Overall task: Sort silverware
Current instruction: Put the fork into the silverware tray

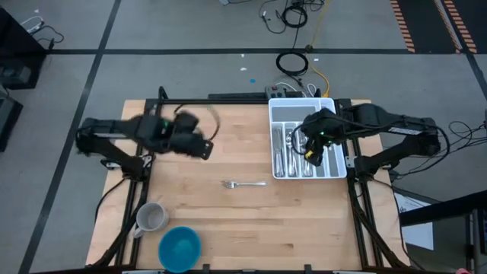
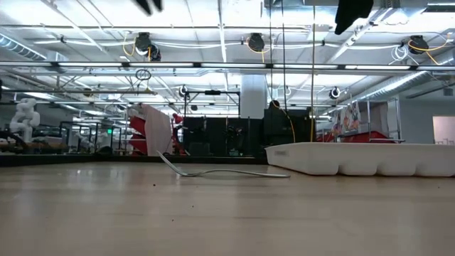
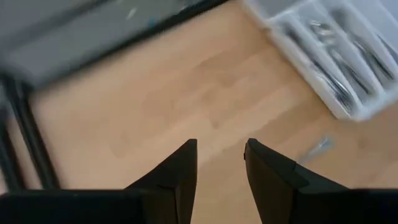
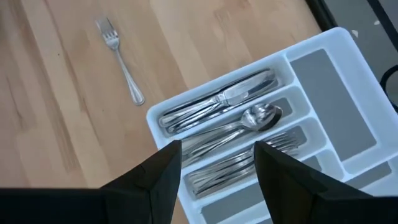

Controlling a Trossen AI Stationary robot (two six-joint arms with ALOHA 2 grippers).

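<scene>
Fork [image 1: 245, 183] alone on table [image 1: 228, 228] left of tray [image 1: 335, 164]; other silverware [image 1: 293, 152] in tray compartments.

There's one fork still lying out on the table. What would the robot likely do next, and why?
Probably one arm goes for the fork, most likely the left gripper, which hangs open and empty over bare wood. The fork lies alone on the table, outside the white tray where the other silverware sits. The right gripper hangs open above the tray.

place: robot lab or workshop, likely | signs: taped concrete floor [image 1: 61, 30], loose cables [image 1: 293, 65], ceiling pipes [image 2: 227, 65], far machine racks [image 2: 213, 139]
</scene>
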